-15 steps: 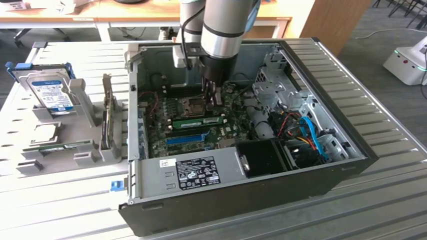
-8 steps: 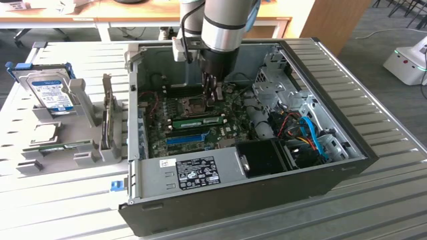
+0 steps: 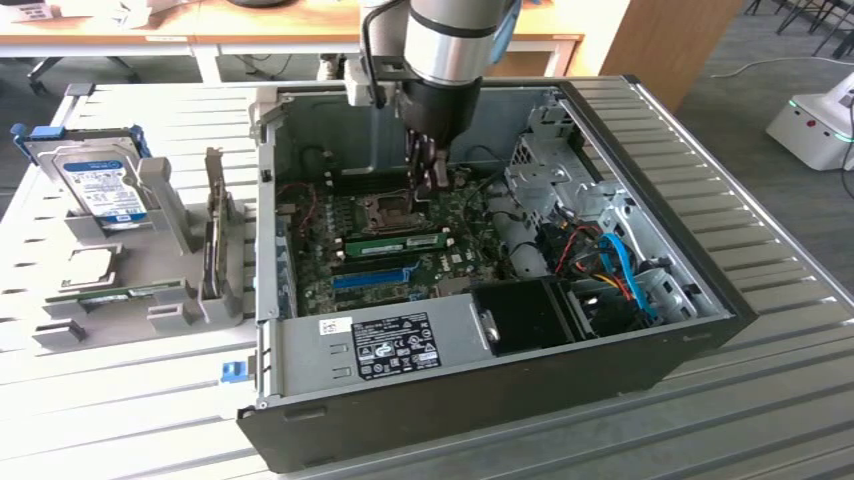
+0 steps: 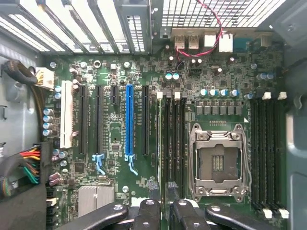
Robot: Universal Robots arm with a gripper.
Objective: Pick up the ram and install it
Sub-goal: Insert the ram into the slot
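The ram [image 3: 394, 243] is a slim green stick standing in a memory slot on the motherboard [image 3: 461, 260], between the CPU socket [image 3: 387, 212] and the blue expansion slot [image 3: 371, 276]. From the wrist camera the ram [image 4: 160, 143] appears edge-on as a thin pale line beside the black memory slots [image 4: 173, 143]. My gripper [image 3: 429, 185] hangs inside the case above the socket area, clear of the stick. Its two dark fingers [image 4: 152, 194] stand apart with nothing between them, and my gripper [image 4: 162, 194] is open.
The open computer case [image 3: 694, 330] surrounds the motherboard with metal walls. A power supply [image 3: 400, 345], a black fan [image 3: 534, 315] and blue and orange cables [image 3: 621, 270] sit near the front. A hard drive [image 3: 100, 185] stands in a grey holder at the exterior view's left.
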